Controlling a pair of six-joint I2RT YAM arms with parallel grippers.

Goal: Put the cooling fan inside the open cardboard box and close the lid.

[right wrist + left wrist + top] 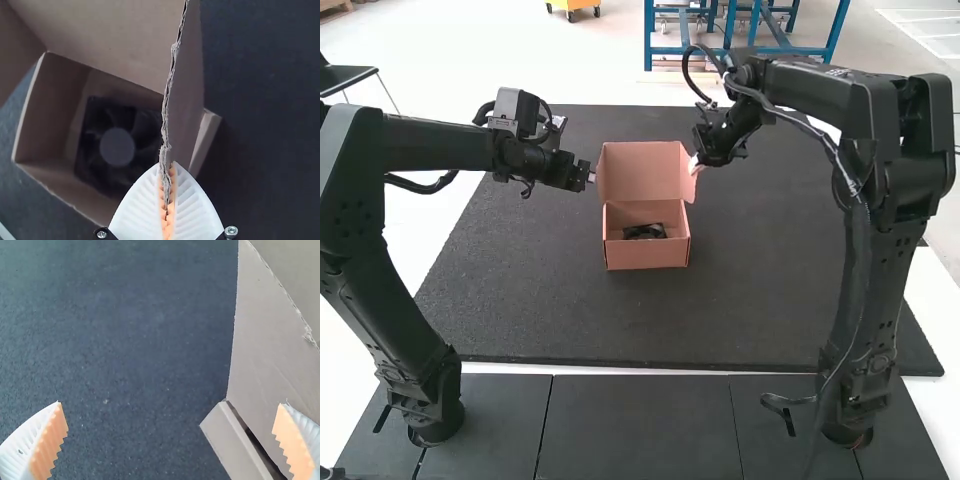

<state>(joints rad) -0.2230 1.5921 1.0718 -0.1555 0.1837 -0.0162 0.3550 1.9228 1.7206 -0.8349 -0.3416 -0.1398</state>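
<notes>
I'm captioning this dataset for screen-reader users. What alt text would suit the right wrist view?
The white ribbed, orange-padded right gripper pinches the edge of a brown cardboard flap. Beyond it, a black cooling fan lies flat inside the open brown cardboard box, which sits on a dark mat.

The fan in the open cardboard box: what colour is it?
The square cooling fan is black, with a grey round hub; right wrist view shows it best.
</notes>
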